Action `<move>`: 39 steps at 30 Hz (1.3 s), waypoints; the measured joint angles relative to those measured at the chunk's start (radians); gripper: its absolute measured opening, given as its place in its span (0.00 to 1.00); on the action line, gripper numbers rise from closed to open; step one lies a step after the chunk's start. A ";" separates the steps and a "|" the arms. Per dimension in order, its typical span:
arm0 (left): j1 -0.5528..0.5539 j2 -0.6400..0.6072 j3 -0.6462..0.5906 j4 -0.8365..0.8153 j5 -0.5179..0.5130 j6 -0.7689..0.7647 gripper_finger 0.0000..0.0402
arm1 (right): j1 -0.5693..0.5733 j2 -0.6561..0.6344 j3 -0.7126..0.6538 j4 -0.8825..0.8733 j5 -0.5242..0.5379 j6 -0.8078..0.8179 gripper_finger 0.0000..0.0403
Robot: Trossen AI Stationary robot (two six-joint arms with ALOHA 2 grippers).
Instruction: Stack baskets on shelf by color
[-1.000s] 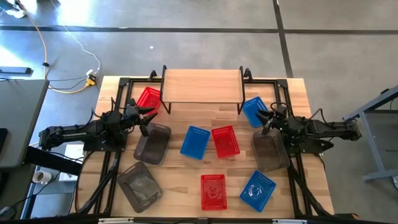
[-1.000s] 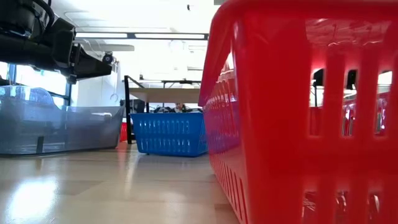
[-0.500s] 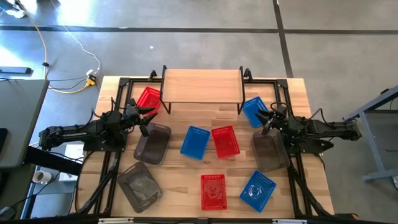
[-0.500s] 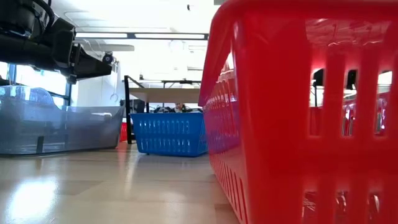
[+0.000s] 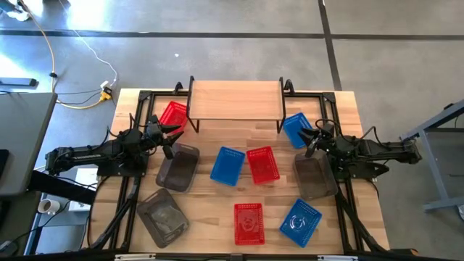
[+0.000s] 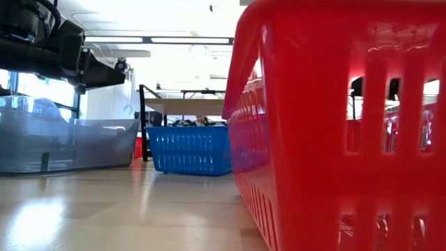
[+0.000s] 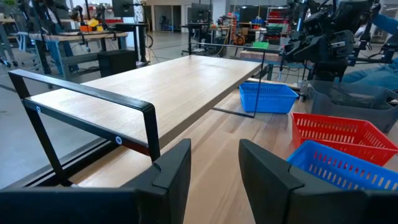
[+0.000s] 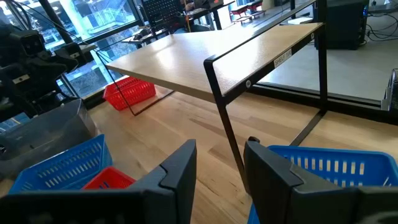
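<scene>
The shelf (image 5: 235, 100) stands at the table's far middle, its wooden top bare. On the table rest three red baskets (image 5: 172, 114) (image 5: 262, 164) (image 5: 249, 222), three blue baskets (image 5: 296, 129) (image 5: 228, 165) (image 5: 300, 221) and three grey baskets (image 5: 178, 167) (image 5: 314, 176) (image 5: 163, 216). My left gripper (image 5: 172, 138) hovers open between the far-left red basket and a grey one; its fingers (image 7: 171, 171) have nothing between them. My right gripper (image 5: 310, 139) hovers open between the far-right blue basket (image 8: 329, 168) and a grey one, also with nothing between its fingers.
Black frame rails (image 5: 138, 109) run along both sides of the table under the arms. In the low view the near red basket (image 6: 334, 125) fills the right half, with a blue basket (image 6: 189, 148) and a grey basket (image 6: 66, 143) behind. A red basket lies at the near middle.
</scene>
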 joint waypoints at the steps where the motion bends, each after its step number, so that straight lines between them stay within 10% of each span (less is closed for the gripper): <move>1: 0.000 0.000 0.000 0.000 0.000 0.000 0.31 | 0.000 0.000 0.000 0.000 0.000 0.000 0.29; 13: 0.000 0.000 0.000 0.000 0.000 -0.010 0.31 | 0.000 0.000 0.000 0.000 0.000 0.000 0.29; 39: 0.000 0.000 0.000 0.088 -0.009 -0.529 0.31 | 0.000 0.000 0.000 0.000 -0.001 0.003 0.29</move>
